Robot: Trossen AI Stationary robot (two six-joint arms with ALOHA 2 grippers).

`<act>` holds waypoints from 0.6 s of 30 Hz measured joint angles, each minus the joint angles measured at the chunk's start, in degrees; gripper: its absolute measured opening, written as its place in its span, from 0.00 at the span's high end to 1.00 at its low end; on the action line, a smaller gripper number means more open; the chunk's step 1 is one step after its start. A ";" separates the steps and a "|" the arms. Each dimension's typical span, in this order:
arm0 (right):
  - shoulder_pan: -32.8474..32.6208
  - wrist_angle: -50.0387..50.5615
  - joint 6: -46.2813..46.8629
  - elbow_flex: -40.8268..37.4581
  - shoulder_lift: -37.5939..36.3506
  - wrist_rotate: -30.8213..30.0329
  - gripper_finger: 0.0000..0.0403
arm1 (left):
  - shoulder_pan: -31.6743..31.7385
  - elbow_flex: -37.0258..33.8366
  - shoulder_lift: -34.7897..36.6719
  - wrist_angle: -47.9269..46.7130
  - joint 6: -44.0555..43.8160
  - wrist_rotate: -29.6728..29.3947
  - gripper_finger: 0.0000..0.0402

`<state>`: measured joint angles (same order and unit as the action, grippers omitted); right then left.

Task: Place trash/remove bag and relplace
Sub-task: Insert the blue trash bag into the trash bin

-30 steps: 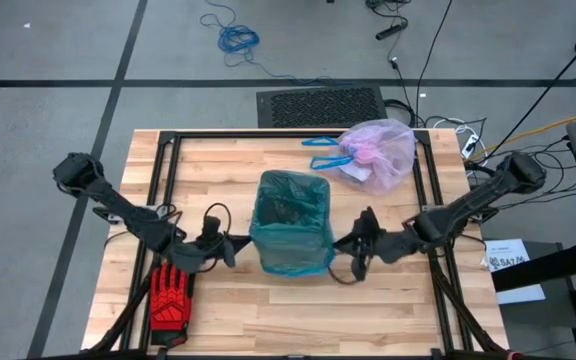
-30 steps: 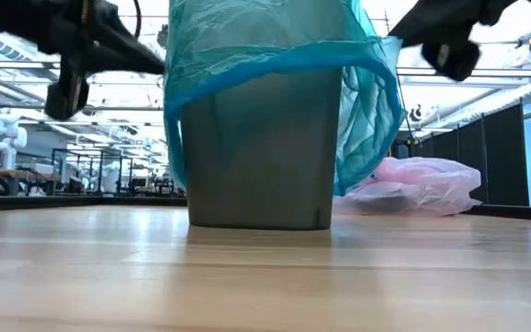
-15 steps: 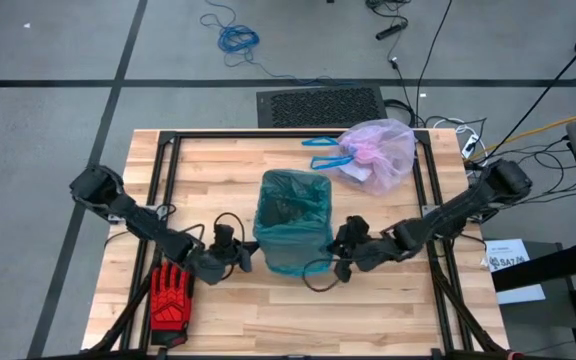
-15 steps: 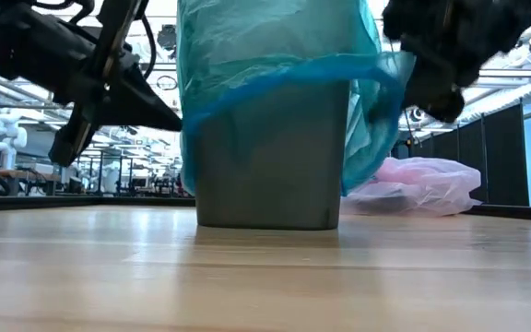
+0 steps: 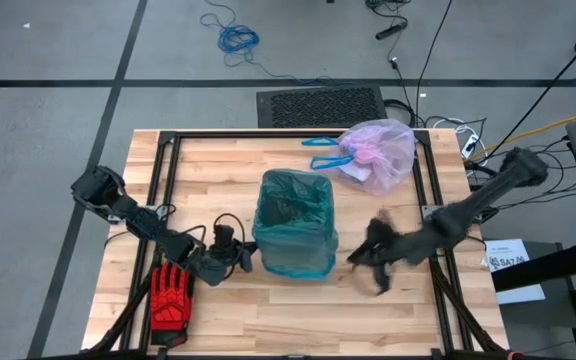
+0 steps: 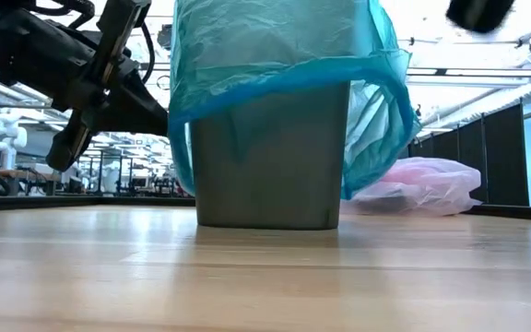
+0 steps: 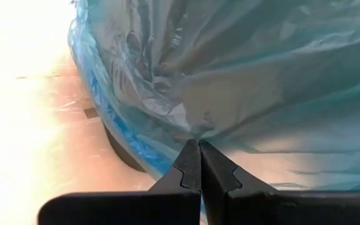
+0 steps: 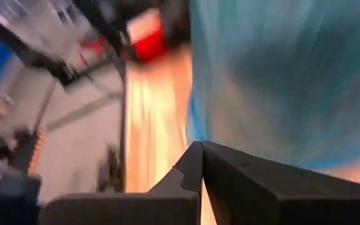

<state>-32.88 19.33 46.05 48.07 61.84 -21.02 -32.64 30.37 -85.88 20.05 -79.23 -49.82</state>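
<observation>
Crinkly teal-blue plastic bag (image 5: 293, 215) draped over a grey square bin (image 6: 267, 161) mid-table, its hem hanging loose down the sides. Thin pink see-through bag (image 5: 378, 152), lumpy and full, lying at two o'clock near the far edge. Left gripper (image 5: 242, 257) at nine o'clock, jaws pressed together, tips touching the teal plastic. Right gripper (image 5: 360, 259) at four o'clock, jaws pressed together, apart from the bin. Bare smooth wooden table (image 5: 298, 315) at six o'clock. Red-and-black glove (image 5: 169, 296) at eight o'clock.

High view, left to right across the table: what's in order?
Red-and-black work glove → left gripper → grey bin lined with teal-blue plastic bag → right gripper. The pale pink translucent bag overlaps that last stretch, farther back.
</observation>
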 joint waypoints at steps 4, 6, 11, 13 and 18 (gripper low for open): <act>6.28 4.46 -16.61 10.87 -4.53 -2.76 1.00 | 0.00 0.00 0.76 0.11 0.03 -0.20 1.00; 12.28 6.92 -26.30 17.72 -2.98 -0.72 1.00 | 0.00 0.00 1.20 -0.02 0.03 -0.83 1.00; 29.21 17.67 -42.66 35.46 9.24 16.88 1.00 | 0.00 0.00 2.71 0.03 0.60 -1.76 1.00; 33.46 23.02 -48.69 41.89 15.59 23.30 1.00 | 0.00 0.00 3.38 -0.02 1.66 -1.80 1.00; 37.88 38.68 -64.25 56.15 29.86 28.59 1.00 | 0.00 0.00 4.51 0.06 3.33 -2.96 1.00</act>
<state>5.00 58.01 -18.20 104.22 91.69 7.57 -32.64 30.37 -81.37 20.12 -75.90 -52.78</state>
